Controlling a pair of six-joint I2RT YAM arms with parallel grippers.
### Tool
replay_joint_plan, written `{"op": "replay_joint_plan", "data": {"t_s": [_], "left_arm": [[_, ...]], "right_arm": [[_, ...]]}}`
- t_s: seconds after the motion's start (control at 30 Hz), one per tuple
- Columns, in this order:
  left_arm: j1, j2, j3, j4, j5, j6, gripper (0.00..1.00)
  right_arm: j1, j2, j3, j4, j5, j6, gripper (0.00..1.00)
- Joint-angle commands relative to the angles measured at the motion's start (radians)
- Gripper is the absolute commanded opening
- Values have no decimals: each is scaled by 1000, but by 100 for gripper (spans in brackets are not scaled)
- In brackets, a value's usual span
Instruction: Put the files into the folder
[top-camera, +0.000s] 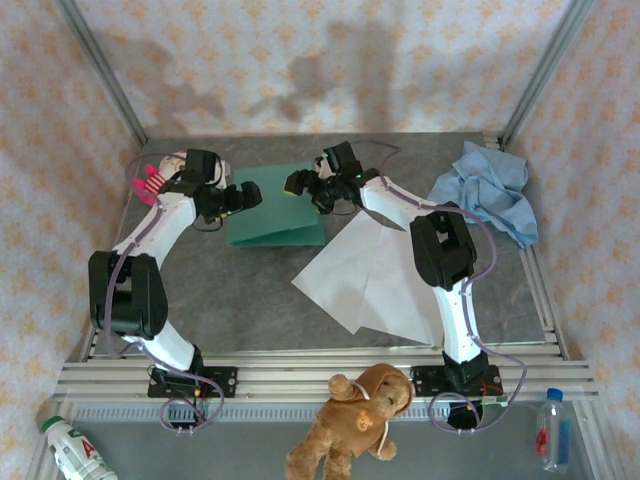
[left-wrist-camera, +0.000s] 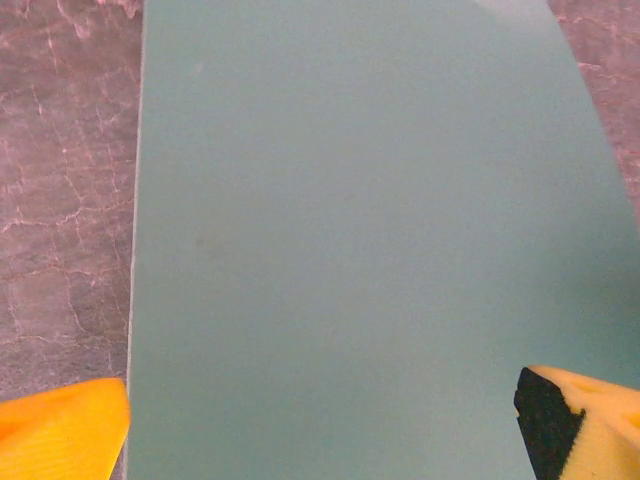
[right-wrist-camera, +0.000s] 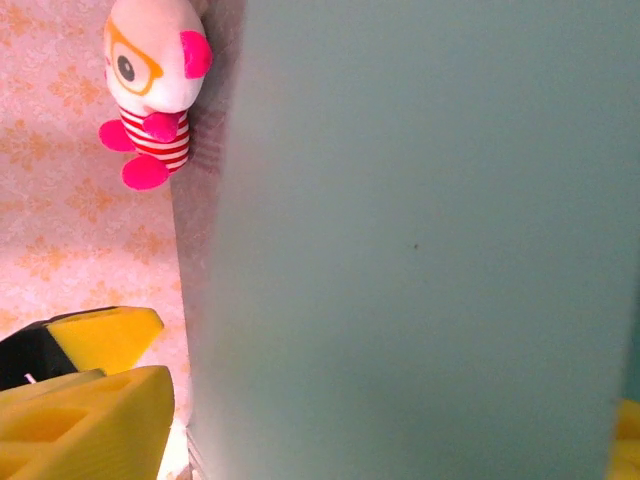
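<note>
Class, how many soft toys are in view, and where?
2. A brown teddy bear lies mid-front on the near rail; a pink-and-white striped toy stands at the table's far left edge. Others could be hidden.

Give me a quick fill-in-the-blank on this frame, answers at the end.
1. The files lie outside the folder, on the ___ arm's side of it.
2. The left claw over the folder is ___, holding nothing.
3. The crumpled cloth at the far right is light ___.
Answers: right; open; blue.
</note>
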Motion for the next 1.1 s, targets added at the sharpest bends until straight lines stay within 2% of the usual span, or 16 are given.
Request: {"op": "replay_joint_plan", "data": {"t_s": [0.0, 0.13, 0.3, 0.4, 0.57, 0.77, 0.93, 1.07], "left_arm": [[-1, -20, -24, -15, -25, 39, 100], [-3, -40, -63, 5, -25, 35, 100], [-52, -135, -180, 96, -74, 45, 100], [-124, -213, -270, 179, -150, 67, 100], [-322, -320, -399, 304, -344, 173, 100], [-482, -357, -460, 391, -528, 270, 100], [-549, -317, -460, 445, -647, 316, 100], [-569, -275, -449, 478, -708, 335, 100]], "right_arm": [[10, -42, 35, 50, -20, 24, 79], [14, -34, 25, 67, -21, 35, 80], [19, -17, 25, 86, -30, 55, 80], [25, -10, 28, 107, -30, 74, 79], [36, 2, 70, 97, -38, 90, 80], [51, 15, 117, 79, -42, 116, 80], [60, 27, 148, 75, -46, 142, 80], [62, 36, 167, 78, -47, 166, 81]]}}
